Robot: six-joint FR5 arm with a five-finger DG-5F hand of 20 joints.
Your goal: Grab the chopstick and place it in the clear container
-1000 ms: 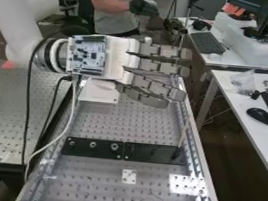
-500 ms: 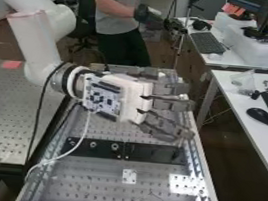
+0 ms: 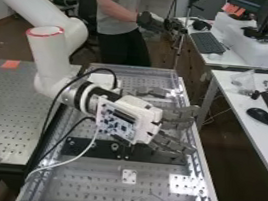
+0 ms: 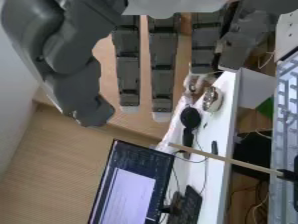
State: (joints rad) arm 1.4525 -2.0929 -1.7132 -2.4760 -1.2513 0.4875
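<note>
Well, the hand (image 3: 177, 114) hangs above the perforated counter (image 3: 147, 190), fingers straight and spread, thumb apart from them. In the wrist view, the pale chopstick (image 4: 226, 159) lies beyond the fingertips, one end at a small black holder (image 4: 289, 175).

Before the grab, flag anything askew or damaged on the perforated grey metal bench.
Nothing stands out: the thin, pale wooden chopstick looks whole, set in a small black holder; the long black plates lie flat on the bench.
</note>
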